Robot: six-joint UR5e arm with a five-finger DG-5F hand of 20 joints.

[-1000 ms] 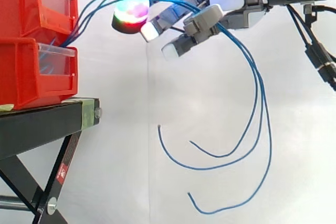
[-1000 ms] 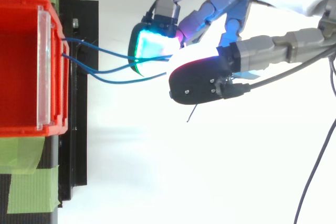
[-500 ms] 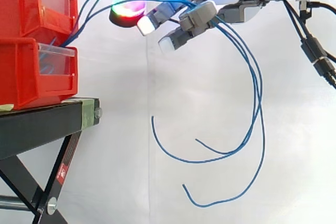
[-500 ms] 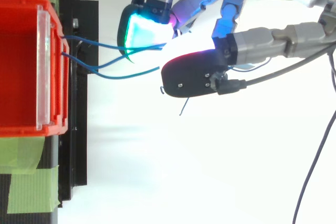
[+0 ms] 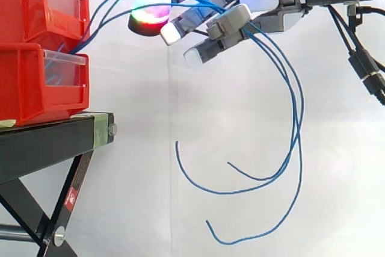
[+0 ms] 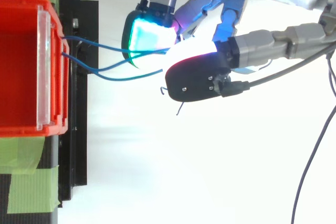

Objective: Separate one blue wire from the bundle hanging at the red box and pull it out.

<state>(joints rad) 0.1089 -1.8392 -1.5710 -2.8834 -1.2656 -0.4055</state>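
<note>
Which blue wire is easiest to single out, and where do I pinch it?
The outermost blue wire, on its span between the red bin and the hand. There the three fan apart, and it lies clear on one flank; come in from that open side, the top view's lower edge.

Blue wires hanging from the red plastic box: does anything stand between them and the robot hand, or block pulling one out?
Nothing visible does. The thin blue wires already run across the hand, away from the red plastic box, hanging freely before the white curtain.
</note>
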